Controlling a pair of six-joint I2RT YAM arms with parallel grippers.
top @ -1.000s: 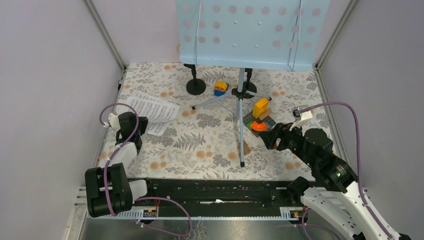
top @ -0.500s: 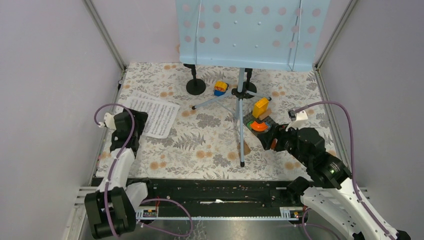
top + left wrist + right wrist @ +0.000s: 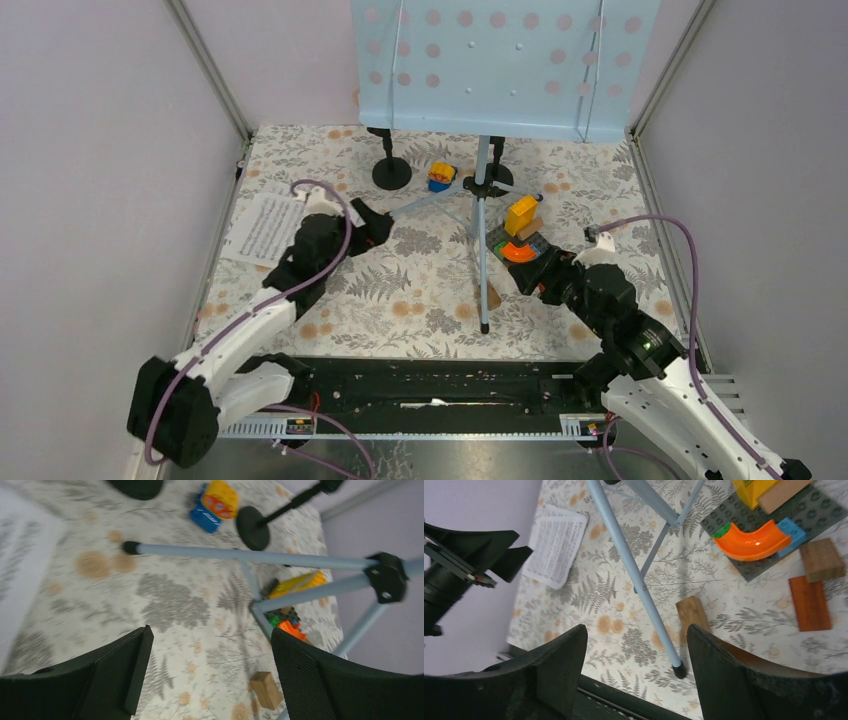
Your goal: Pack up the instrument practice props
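Observation:
The light-blue perforated music rack (image 3: 500, 65) stands at the back on its tripod, hub (image 3: 482, 187) over the mat. My left gripper (image 3: 372, 222) is open and empty, just short of the tripod's left leg tip (image 3: 390, 213). In the left wrist view that leg (image 3: 240, 555) runs across, well ahead of the left gripper (image 3: 210, 645). White sheet music (image 3: 260, 228) lies flat behind the left arm. Two black round-based mic holders (image 3: 391, 173) (image 3: 497, 176) stand behind the tripod. My right gripper (image 3: 535, 275) is open and empty; the tripod's near leg (image 3: 634, 575) ends at its foot (image 3: 679, 670) on the mat, below and to the left of the right gripper (image 3: 636, 635).
Toy blocks on a grey plate (image 3: 520, 245), with an orange curved piece (image 3: 749, 542), sit just ahead of the right gripper. A yellow and blue toy (image 3: 441, 176) lies between the mic holders. Small wooden blocks (image 3: 691, 612) (image 3: 821, 560) lie by the near leg. Walls close both sides.
The left gripper opened and its arm swung from the left edge toward the tripod's left leg. The sheet music now lies further left. The right gripper moved down and opened a little.

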